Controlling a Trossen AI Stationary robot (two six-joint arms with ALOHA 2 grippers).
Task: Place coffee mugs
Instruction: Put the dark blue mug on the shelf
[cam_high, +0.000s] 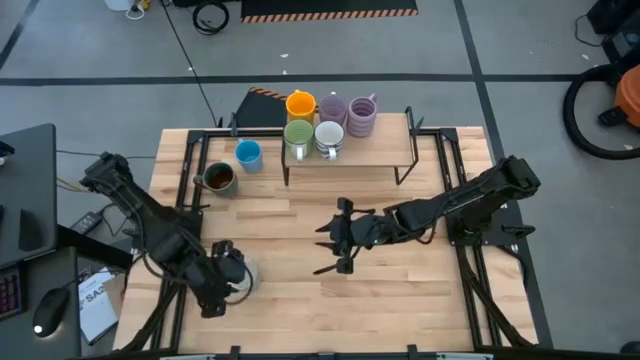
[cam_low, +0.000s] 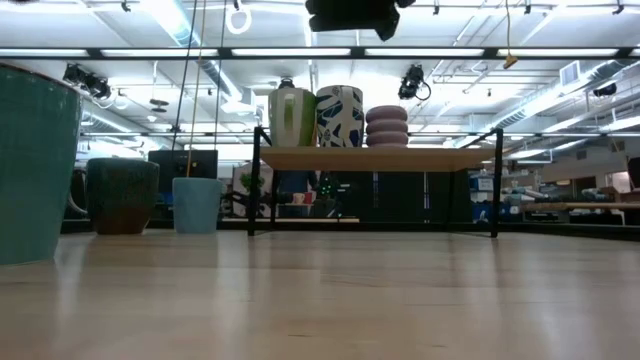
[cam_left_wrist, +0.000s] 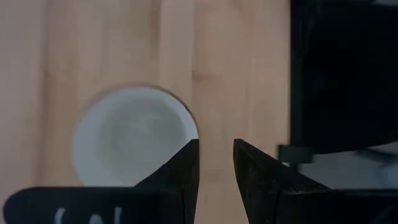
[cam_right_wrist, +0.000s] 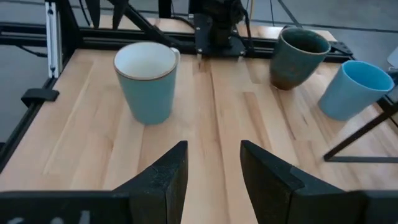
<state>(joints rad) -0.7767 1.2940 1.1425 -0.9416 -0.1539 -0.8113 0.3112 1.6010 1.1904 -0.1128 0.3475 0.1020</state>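
We find the left gripper at the near left corner of the desk, right above a pale teal mug with a white inside; its fingers stand a narrow way apart, some way above the rim, grasping nothing. The right gripper hovers mid-desk, its fingers likewise parted and holding nothing. The other mugs sit elsewhere: a dark mug and a blue mug on the desk at the far left, and orange, green, white and two pale purple ones crowded on the small raised shelf. We judge these mugs stiff, glazed and slippery, moderately heavy for their size, and liable to chip if knocked; the wall at the rim, one finger inside and one outside, looks the safest hold. The desk is smooth pale wood, level and bare in the middle. Beyond it lies a large workshop with ceiling lights and grey floor.
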